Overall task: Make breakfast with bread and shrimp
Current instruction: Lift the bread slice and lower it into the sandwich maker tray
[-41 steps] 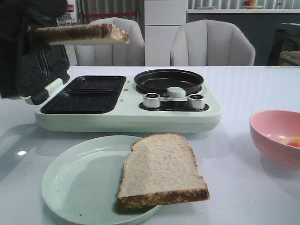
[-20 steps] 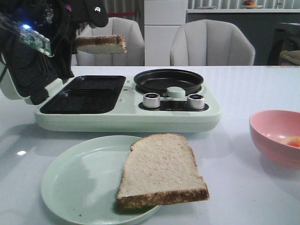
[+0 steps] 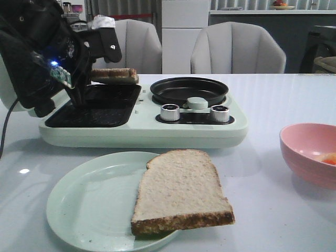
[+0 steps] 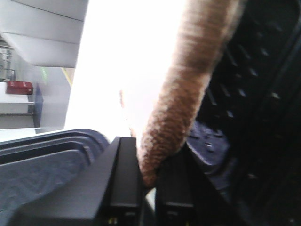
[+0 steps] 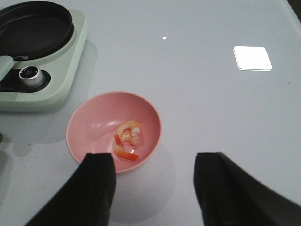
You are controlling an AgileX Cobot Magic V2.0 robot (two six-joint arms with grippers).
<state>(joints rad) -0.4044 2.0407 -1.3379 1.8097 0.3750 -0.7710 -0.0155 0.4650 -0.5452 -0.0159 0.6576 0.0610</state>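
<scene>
Glossy pale grey table [image 3: 273,100] across the lower frame, ceiling light mirrored as a bright square [image 5: 252,58] at upper right of the right wrist view. Two grey padded chairs [image 3: 239,50] behind the far edge, right and left of centre. White cabinet [image 3: 185,31] between them, top centre. Dark counter [image 3: 262,13] at upper right, vertical blinds above. Bright overall.

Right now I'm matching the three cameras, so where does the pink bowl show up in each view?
Front view: the pink bowl sits at the right edge, partly cut off, right of the cooker.
Left wrist view: not in it; held bread and the dark grill plate show.
Right wrist view: lower centre-left, holding shrimp.
Shared landmark: the cooker's silver knob, seen in front and right wrist views.
</scene>
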